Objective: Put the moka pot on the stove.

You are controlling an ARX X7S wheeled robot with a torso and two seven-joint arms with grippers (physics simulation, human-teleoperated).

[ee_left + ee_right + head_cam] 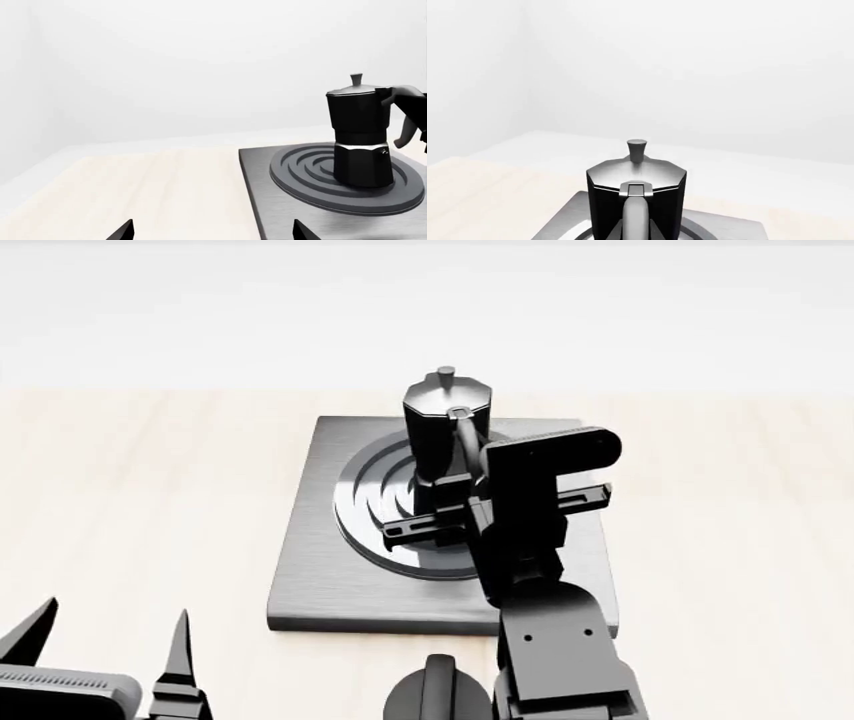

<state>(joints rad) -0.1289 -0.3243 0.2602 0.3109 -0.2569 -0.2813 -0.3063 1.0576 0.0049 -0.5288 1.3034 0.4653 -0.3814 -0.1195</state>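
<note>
**A:** Where does the moka pot stand?

**B:** Upright on the stove, on the raised rings, just beyond the right gripper. In the left wrist view the pot sits inside the ring pattern of the grey plate, its base touching the rings.

**A:** And the right gripper, is it clamped on the pot?

**B:** Yes, by the handle. From the head view its two fingers are brought together at the pot's handle, on the near side of the pot. The pot's curved handle points back toward the gripper and runs down in front of it. The right wrist view shows the lid, the knob and the handle of the pot dead ahead, with the dark fingertips on either side of the handle at the bottom edge.

**A:** The left gripper?

**B:** The left gripper is low and well off to the side of the stove, over the pale wooden bench. Its two pointed fingers stand apart, holding nothing. In its own wrist view the tips frame bare bench, with the pot ahead and off to one side.

**A:** Anything else?

**B:** A short black round knob sits just nearer than the stove's front edge, beside the right arm.
</note>
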